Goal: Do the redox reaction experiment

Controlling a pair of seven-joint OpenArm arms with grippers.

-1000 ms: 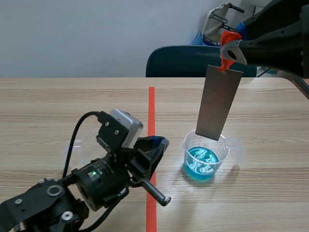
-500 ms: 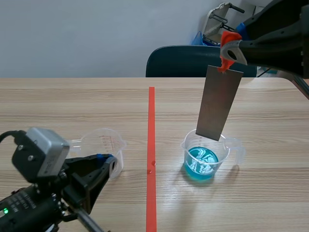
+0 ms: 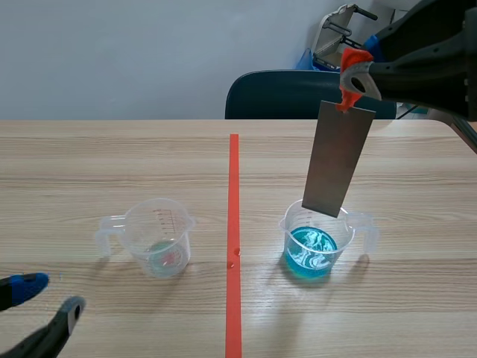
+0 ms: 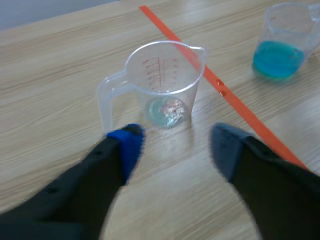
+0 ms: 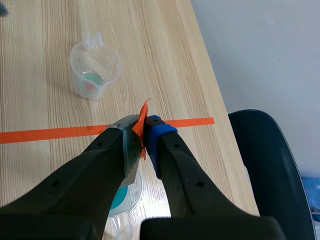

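Your right end effector is raised over the right half of the tabletop. Its fingers are pressed onto an orange tab at the top of a metal strip.

The strip is flat, thin, dull grey and rectangular, and it hangs tilted with its lower end left of the tab. Its lower edge is level with the far rim of the right cup and above the liquid without touching it. You cannot tell whether it is inside the rim.

The right cup is clear plastic with a handle on its right. It holds blue liquid with pale swirls on the surface, and it stands just right of the tape line.

The left cup is the same clear plastic with printed red graduations, a spout and a handle on its left. It stands left of the tape with only a pale film at the bottom.

Your left end effector is low at the near left edge, fingers spread, pinching nothing. It has one blue pad and one grey pad. The left cup is just ahead of it, untouched.

The tabletop is light wood grain. Small droplets lie on the tape between the cups. A dark blue chair stands beyond the far edge, and nothing stands between the cups and the end effectors.
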